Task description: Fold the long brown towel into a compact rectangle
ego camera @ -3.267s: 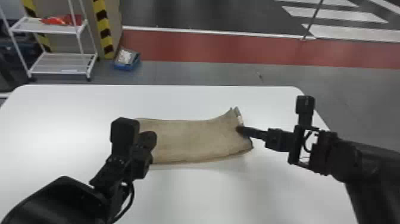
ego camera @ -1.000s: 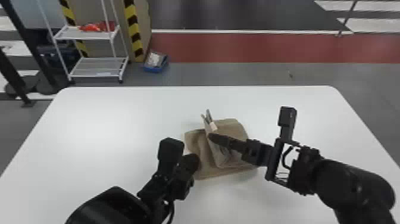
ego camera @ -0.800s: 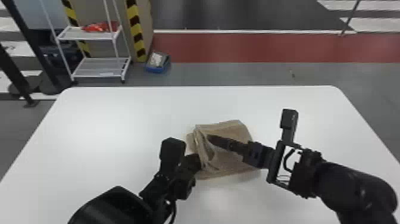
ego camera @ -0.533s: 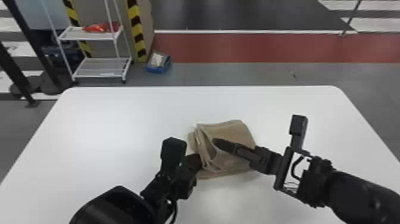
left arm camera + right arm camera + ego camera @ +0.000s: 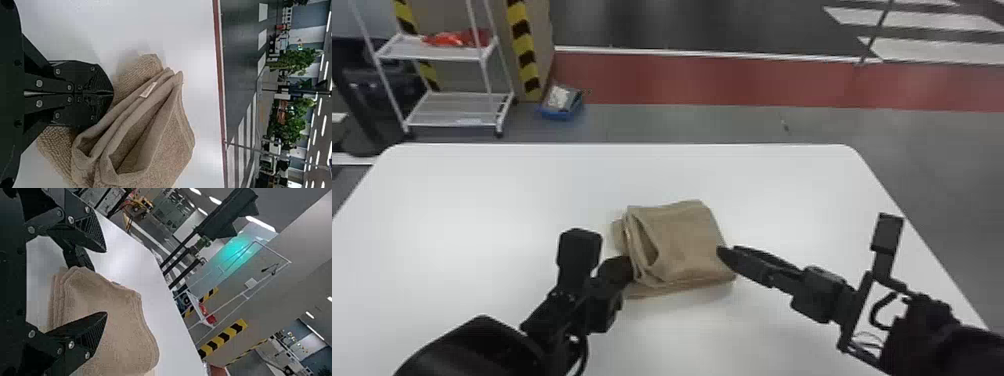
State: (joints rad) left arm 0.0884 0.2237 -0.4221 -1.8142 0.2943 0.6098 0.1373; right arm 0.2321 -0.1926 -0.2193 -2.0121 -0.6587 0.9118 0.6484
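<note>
Towel (image 5: 687,240) sits mid bench (image 5: 482,200), stacked in a roughly square bundle; main folds look done. Left side gapes, lower layer pokes out there. Left claw (image 5: 113,94) clenched at that side, no cloth seen between fingers. Right claw (image 5: 106,282) released, fingers spread at right side. Remaining, probably: tuck gap, square edges, flatten.
</note>
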